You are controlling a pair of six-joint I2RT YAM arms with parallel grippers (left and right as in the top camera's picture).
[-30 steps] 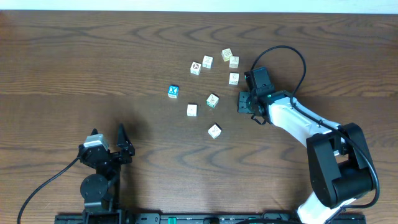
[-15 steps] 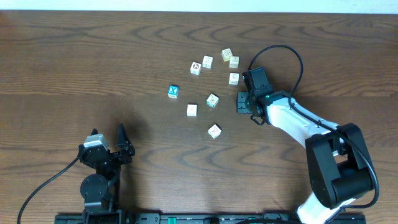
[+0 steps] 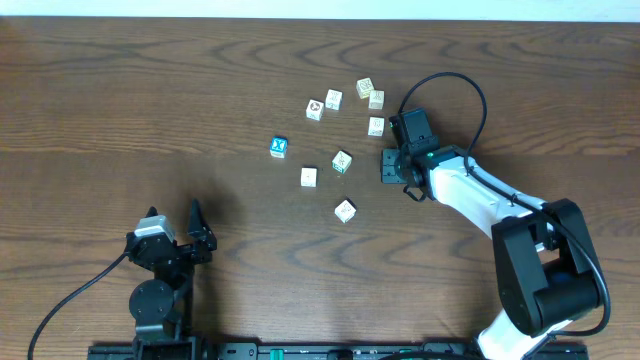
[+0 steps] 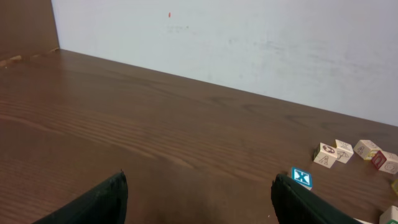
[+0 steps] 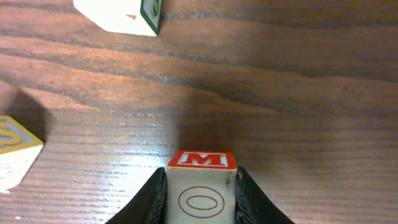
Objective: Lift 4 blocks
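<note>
We look down on a dark brown wooden table (image 3: pixel 150 90) whose wavy grain runs from side to side. Under the right wrist camera the bare boards catch a soft sheen. Behind the far edge stands a plain pale wall (image 4: pixel 249 43) with a tiny red speck high up. A brown panel (image 4: pixel 25 25) meets the wall at the left corner. A black rail (image 3: pixel 300 351) runs along the near edge, between the bases of the two arms.

The blocks (image 3: pixel 376 126) lie loosely scattered around the table's middle, none touching another. Some are grouped toward the wall and others are spread out nearer to us. A blue-faced cube (image 3: pixel 279 147) sits at the left fringe of the scatter, and a red-marked cube (image 3: pixel 315 109) lies among the far group.

The right gripper (image 5: pixel 201 171) is down at the right edge of that scatter. Its two fingers press against opposite sides of a lettered cube (image 5: pixel 201 193), cream with a white M on its red top and a red-outlined O facing the camera. The bottom of this cube is cut off in the right wrist view, so we cannot tell whether it rests on the wood. A black cable (image 3: pixel 455 80) loops above the right arm.

The left gripper (image 4: pixel 200 179) sits at the near left, well apart from every block. Its fingers are spread wide, with only bare table between them.
</note>
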